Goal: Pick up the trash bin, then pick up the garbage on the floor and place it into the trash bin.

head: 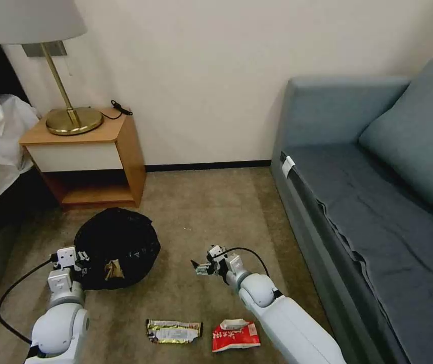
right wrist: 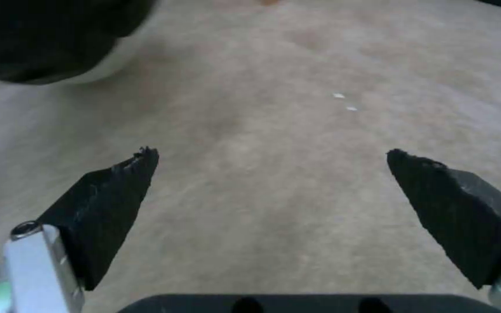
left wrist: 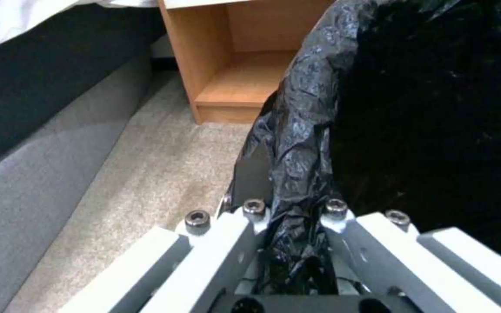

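I can read no words here. The red-white packet (head: 236,334) near me bears white characters, too small to make out.

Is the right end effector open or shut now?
Open. The right end effector has its two black fingertips wide apart above bare carpet, holding nothing.

Bin liner (head: 117,237) is thin crinkly black plastic, pretty glossy up close. Carpet (head: 201,212) looks like matt short-pile beige. Silvery wrapper (head: 174,331) at 6 o'clock is shiny foil; red-white packet (head: 235,335) beside it is glossy plastic. Nightstand (head: 87,156) at 10 is smooth wood, lamp base (head: 74,120) polished brass. Right gripper's pads (right wrist: 108,204) are ribbed black rubber.
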